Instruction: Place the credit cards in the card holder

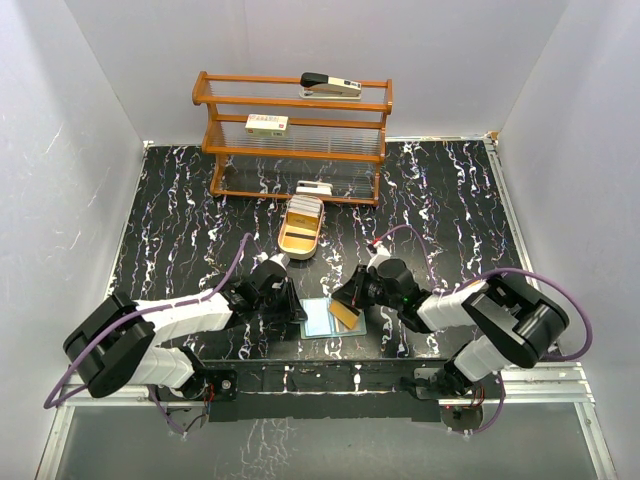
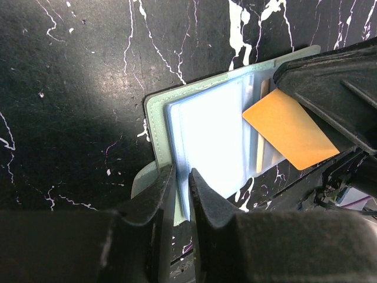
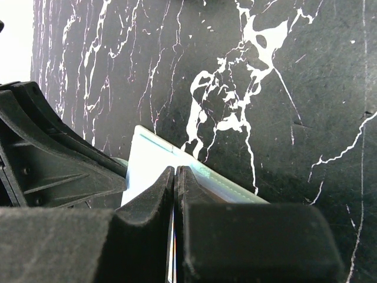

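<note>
The card holder (image 1: 318, 322) is seen in the top view lying open on the black marbled table (image 1: 450, 200), near the front edge, between the left gripper (image 1: 297, 311) and the right gripper (image 1: 348, 303). Behind it a tan oval tray (image 1: 284, 238) with more cards (image 1: 303, 212) is shown, and a wooden rack (image 1: 290, 150) at the back wall; none of these is seen from the wrists.

Only in the left wrist view is the left grip made clear: the near edge of the holder's clear pocket leaf is pinched between the two left fingers. There an orange card (image 2: 288, 137) is held slanted over the open pockets, its far end hidden in the right gripper.

In the right wrist view the right fingers are pressed together on a thin edge. The face of the card cannot be seen there, only the holder's pale green border just ahead.
</note>
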`<action>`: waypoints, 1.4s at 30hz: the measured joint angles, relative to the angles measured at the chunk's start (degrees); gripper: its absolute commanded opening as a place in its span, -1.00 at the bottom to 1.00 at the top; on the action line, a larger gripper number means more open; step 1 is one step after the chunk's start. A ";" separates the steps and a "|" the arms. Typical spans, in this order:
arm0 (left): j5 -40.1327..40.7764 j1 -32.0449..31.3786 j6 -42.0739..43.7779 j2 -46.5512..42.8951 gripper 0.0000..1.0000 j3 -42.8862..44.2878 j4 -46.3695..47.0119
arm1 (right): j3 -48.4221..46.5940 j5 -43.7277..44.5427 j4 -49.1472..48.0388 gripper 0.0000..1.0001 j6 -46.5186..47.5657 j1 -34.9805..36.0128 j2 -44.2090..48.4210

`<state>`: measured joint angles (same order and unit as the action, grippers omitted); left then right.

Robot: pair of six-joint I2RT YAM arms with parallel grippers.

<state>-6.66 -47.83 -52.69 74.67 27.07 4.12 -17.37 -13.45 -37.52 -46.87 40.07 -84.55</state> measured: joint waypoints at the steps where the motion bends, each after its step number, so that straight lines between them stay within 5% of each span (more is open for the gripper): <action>1: -0.04 0.00 -0.02 0.13 -0.73 -0.09 0.15 | 0.00 0.00 -0.44 -1.00 0.00 0.00 -0.52; 42: -4.52 0.00 -5.46 1.16 -0.92 -3.65 7.56 | 3.21 4.57 -19.32 -1.00 -5.79 1.55 -9.75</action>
<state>-11.18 -47.83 -58.15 75.83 23.42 11.68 -14.15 -8.88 -56.84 -52.66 41.63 -94.30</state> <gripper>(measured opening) 0.059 0.008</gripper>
